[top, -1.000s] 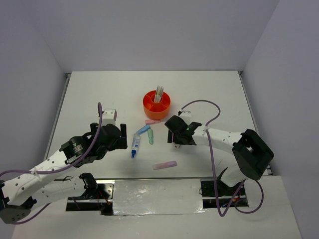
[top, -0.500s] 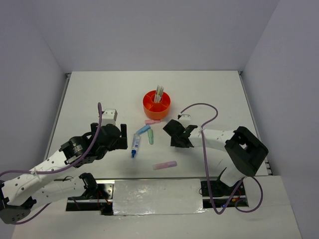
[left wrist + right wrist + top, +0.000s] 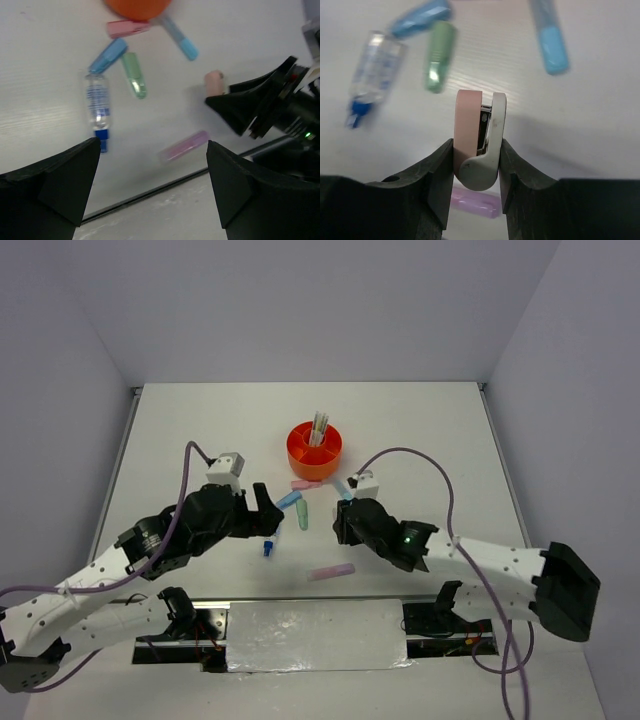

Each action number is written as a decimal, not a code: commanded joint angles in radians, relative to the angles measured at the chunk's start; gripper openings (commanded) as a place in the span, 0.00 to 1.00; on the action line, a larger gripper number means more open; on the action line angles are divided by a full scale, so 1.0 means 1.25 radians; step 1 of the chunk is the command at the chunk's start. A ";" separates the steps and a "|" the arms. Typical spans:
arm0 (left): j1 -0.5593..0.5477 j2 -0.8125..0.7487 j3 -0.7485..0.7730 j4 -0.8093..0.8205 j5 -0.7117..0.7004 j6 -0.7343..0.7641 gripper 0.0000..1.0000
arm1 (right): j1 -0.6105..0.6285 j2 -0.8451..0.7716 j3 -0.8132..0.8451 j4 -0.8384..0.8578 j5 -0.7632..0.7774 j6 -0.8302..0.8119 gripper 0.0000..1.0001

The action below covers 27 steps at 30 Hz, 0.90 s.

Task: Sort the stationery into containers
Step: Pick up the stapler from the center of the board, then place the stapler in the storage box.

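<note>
The orange organizer [image 3: 314, 445] stands mid-table with white pencils [image 3: 319, 424] in its central cup. In front of it lie a pink highlighter [image 3: 305, 484], a blue one [image 3: 288, 501], a green one [image 3: 302, 517], a light blue pen [image 3: 342, 488], a white-blue tube [image 3: 270, 540] and a lilac highlighter [image 3: 331, 571]. My left gripper [image 3: 272, 520] is open and empty above the tube [image 3: 97, 107]. My right gripper [image 3: 477, 145] is shut on a small pink and white stapler-like piece [image 3: 479, 125], held above the lilac highlighter [image 3: 475, 202].
The left wrist view shows the organizer's edge [image 3: 137, 6], the green highlighter [image 3: 134, 75], the lilac highlighter [image 3: 184, 146] and my right gripper [image 3: 240, 107] close on the right. The table's near edge [image 3: 150, 192] runs just below the lilac highlighter.
My left gripper has moved right, over the white-blue tube. My right arm has swung and stretched out, bringing its gripper a little nearer and to the left, now shut on the pink and white piece.
</note>
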 commanded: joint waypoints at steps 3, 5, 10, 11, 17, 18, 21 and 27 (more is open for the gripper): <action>0.001 0.045 -0.009 0.236 0.160 -0.100 0.99 | 0.116 -0.153 -0.040 0.233 -0.027 -0.162 0.00; 0.001 0.070 0.002 0.232 0.144 -0.122 0.99 | 0.165 -0.165 -0.037 0.248 0.005 -0.196 0.00; 0.002 0.137 0.028 0.222 0.143 -0.153 0.97 | 0.236 -0.158 -0.009 0.298 0.037 -0.270 0.00; 0.002 0.146 0.025 0.227 0.151 -0.161 0.96 | 0.253 -0.153 0.003 0.302 0.064 -0.274 0.00; 0.002 0.144 -0.002 0.240 0.151 -0.175 0.92 | 0.273 -0.121 0.025 0.329 0.085 -0.302 0.00; 0.001 0.142 -0.007 0.246 0.160 -0.176 0.91 | 0.275 -0.110 0.029 0.331 0.081 -0.305 0.00; 0.001 0.143 -0.017 0.267 0.185 -0.182 0.82 | 0.273 -0.090 0.043 0.333 0.092 -0.314 0.00; 0.001 0.160 -0.024 0.277 0.190 -0.191 0.67 | 0.273 -0.091 0.052 0.357 0.063 -0.336 0.00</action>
